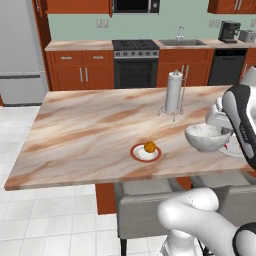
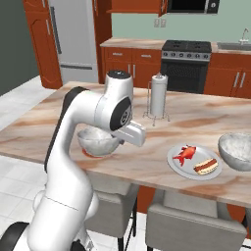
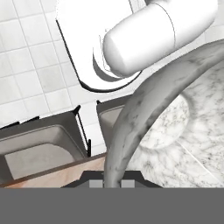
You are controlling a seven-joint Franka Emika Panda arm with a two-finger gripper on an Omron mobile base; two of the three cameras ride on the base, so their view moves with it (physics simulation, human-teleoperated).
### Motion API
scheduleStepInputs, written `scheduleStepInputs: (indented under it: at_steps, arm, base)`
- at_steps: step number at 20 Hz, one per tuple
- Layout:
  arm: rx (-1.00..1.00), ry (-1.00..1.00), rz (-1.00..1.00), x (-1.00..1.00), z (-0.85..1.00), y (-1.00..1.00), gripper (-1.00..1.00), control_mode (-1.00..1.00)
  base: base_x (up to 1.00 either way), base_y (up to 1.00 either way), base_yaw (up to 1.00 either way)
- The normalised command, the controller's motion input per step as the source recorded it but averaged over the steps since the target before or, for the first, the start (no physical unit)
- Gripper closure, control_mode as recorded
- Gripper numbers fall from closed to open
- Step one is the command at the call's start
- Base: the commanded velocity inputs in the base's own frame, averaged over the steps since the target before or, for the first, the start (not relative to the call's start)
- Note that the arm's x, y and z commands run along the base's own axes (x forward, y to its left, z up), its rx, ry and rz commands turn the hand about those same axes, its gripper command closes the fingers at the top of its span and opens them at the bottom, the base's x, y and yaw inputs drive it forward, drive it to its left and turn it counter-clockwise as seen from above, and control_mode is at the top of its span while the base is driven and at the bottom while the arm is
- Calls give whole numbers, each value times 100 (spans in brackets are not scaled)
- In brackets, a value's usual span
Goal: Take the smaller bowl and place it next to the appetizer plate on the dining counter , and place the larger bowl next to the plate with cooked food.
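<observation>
The smaller bowl (image 1: 206, 137) hung high above the bench (image 1: 90, 135), right of the appetizer plate (image 1: 145, 152). It looked stony, heavy and slick; I had my hand (image 3: 111, 181) clamped on its rim.

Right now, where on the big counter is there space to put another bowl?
The dining counter is bare left of the small plate and behind it up to the paper towel holder. It is crowded from the held bowl rightward: food plate, second bowl.
</observation>
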Motion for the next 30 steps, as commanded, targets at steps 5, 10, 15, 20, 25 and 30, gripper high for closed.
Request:
scheduleStepInputs:
  at_steps: [5,10,15,20,25,30]
  arm:
    - [0,-14,-2,25,-34,0,100,-100]
    - [0,-7,-5,45,-10,0,100,-100]
    - [0,0,-6,65,-8,0,100,-100]
    - [0,0,-5,49,-19,-9,100,-100]
    - [0,0,-3,7,-29,-13,100,-100]
    - [0,0,-1,0,-38,0,100,-100]
  base:
    - [0,0,0]
    - [0,0,0]
    - [0,0,0]
    - [0,0,0]
    - [0,0,0]
    - [0,0,0]
